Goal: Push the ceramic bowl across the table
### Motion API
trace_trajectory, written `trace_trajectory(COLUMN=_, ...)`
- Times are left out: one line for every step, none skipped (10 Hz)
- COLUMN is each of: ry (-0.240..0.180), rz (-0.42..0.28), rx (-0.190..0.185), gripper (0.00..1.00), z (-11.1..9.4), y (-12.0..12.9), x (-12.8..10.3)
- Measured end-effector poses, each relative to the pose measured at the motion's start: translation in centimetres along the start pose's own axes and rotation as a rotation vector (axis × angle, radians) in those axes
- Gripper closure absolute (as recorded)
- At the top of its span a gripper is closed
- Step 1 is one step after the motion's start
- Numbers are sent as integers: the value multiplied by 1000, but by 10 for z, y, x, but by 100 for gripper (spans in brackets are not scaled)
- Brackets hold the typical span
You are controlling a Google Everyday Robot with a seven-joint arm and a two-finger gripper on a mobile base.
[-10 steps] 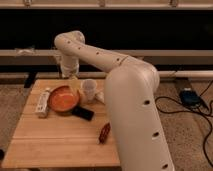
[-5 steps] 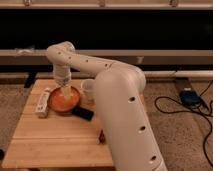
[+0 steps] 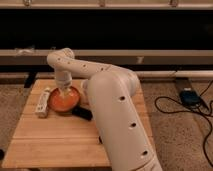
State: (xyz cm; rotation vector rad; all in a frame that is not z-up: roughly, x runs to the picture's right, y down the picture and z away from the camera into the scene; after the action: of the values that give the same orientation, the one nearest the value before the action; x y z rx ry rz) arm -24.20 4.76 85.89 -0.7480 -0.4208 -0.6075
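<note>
While the robot's thick white arm (image 3: 117, 110) fills the view from 5 o'clock and bends over towards 10 o'clock, its gripper (image 3: 64, 91) points downward at the far edge of the ceramic bowl (image 3: 62, 103). It sits at about the bowl's 12 o'clock. The gripper's tip lies over the rim or just inside it. Whether it actually touches the bowl cannot be told, and neither can whether the gripper is open or closed.

Seen from the gripper, the bowl lies directly below and towards 6 o'clock. Most of its orange inside is open to view on the near side.

The bowl stands upright on the table (image 3: 55, 145), in the far-left part of the top, around 10 o'clock from the table's middle. The near half of the light plank surface lies in front of it.

A long white object (image 3: 42, 102) lies just beside the bowl at its 9 o'clock, running front to back. A small dark object (image 3: 82, 113) lies at the bowl's 4 o'clock, close to the rim and partly against the arm.

On the floor well off at 3 o'clock of the table, a blue box (image 3: 190, 96) sits with a black cable (image 3: 172, 107) looping from it.
</note>
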Motion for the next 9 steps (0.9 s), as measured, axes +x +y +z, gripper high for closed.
trace_trajectory(ry=-1, rz=-12, rx=-10, gripper=100, z=5, y=1, x=0)
trace_trajectory(ry=-6, rz=-30, rx=-23, gripper=100, z=11, y=2, x=-2)
trace_trajectory(ry=-10, rz=-42, rx=-32, gripper=100, z=15, y=4, x=-4)
trace_trajectory(ry=-13, rz=-50, rx=-38, gripper=100, z=19, y=6, x=-5)
trace_trajectory(ry=-17, rz=-66, rx=-49, gripper=100, z=23, y=12, x=-9)
trace_trajectory(ry=-20, rz=-81, rx=-47, gripper=100, z=25, y=15, x=-16)
trace_trajectory(ry=-22, rz=-101, rx=-52, gripper=100, z=30, y=20, x=-24)
trace_trajectory(ry=-24, rz=-122, rx=-58, gripper=100, z=35, y=26, x=-34)
trace_trajectory(ry=-25, rz=-132, rx=-66, gripper=100, z=39, y=33, x=-39)
